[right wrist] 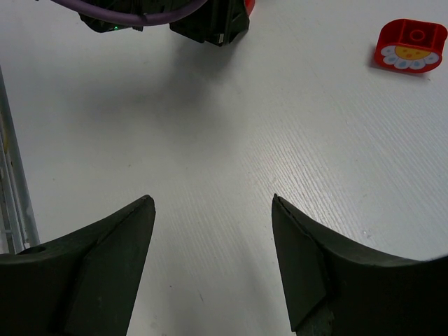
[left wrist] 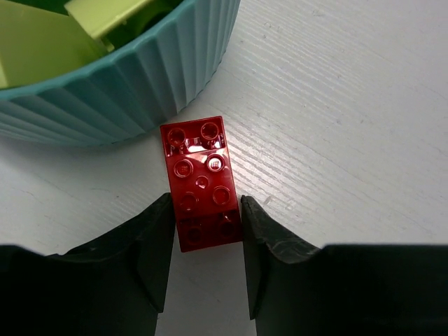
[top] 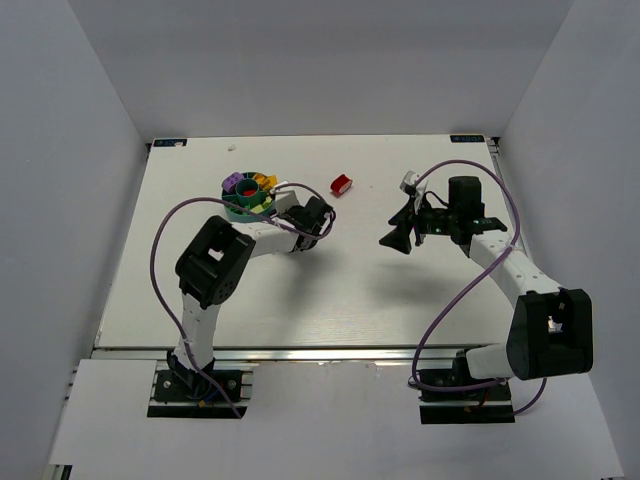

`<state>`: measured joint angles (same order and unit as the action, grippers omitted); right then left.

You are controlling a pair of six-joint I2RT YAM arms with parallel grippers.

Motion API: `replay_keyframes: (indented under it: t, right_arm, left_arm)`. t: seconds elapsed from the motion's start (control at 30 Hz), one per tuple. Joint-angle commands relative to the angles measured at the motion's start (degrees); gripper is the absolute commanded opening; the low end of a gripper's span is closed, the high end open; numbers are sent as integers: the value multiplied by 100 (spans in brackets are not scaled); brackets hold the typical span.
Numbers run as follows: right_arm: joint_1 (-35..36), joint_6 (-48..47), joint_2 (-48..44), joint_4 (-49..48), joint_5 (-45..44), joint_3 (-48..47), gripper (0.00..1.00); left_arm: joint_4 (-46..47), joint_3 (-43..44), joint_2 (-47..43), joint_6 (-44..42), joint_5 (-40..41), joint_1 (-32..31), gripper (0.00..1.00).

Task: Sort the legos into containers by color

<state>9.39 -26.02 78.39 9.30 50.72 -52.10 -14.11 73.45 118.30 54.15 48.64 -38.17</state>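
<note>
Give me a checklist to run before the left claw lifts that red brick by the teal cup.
1. Red brick centred in the left claw: ok, one finger on each long side.
2. Grip firm: cannot tell. The fingers sit at the brick's sides, but contact is unclear.
3. Brick free of the cup: cannot tell. Its far end lies right at the ribbed wall.
4. Right claw out of the way: ok. It is open and well apart from the cup.
5. Room in the cup's red section: cannot tell from the top view.
</note>
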Motion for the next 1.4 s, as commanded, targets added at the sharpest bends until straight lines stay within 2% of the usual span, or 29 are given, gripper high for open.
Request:
replay_keyframes:
  t: [0.0, 0.1, 0.13, 0.27, 0.43, 0.53, 0.6, 0.67, 0.7, 0.83, 0.93, 0.97, 1.1, 1.37]
  right_arm:
    - [-25, -70, -25, 2, 78, -231, 73]
    - [-25, -61, -34, -16, 87, -213, 73]
    - [-25, -52, -34, -25, 87, -205, 73]
    - [-25, -35, -52, -77, 96, -187, 73]
    - [-16, 0, -87, -147, 105, -108, 73]
    - [-25, 71, -96, -218, 131, -64, 73]
    - [-25, 80, -105, -236, 140, -64, 73]
    - [-25, 80, -122, -236, 140, -55, 73]
    - [-25, 80, -131, -236, 140, -46, 73]
    - [-25, 71, -157, -262, 140, -11, 73]
    - [-25, 80, -157, -280, 149, -2, 73]
    - [-25, 88, -149, -297, 149, -2, 73]
    - [-25, 88, -131, -306, 158, -29, 73]
    - [-25, 62, -87, -297, 158, -55, 73]
  left_arm:
    - [189, -182, -351, -27, -241, -85, 45]
    - [426, -401, -553, -142, -679, -172, 37]
    - [418, -463, -606, -124, -785, -199, 31]
    - [470, -753, -1193, -124, -1286, -392, 23]
    - [365, -947, -2038, -255, -1787, -428, 21]
    - [-116, -710, -2372, -475, -2138, -262, 20]
    - [-337, -516, -2487, -493, -2437, 88, 19]
    - [-601, -428, -2619, -581, -3087, 406, 15]
    - [-706, -324, -2645, -633, -3298, 764, 14]
    - [-1129, -59, -2751, -1431, -4466, 1627, 11]
    - [-1330, 116, -2812, -1976, -4854, 2207, 11]
    - [-1357, 152, -2804, -2135, -5204, 2322, 11]
    - [-1481, 319, -2725, -2681, -5400, 2849, 12]
    - [-1296, 460, -2531, -2980, -5681, 3070, 14]
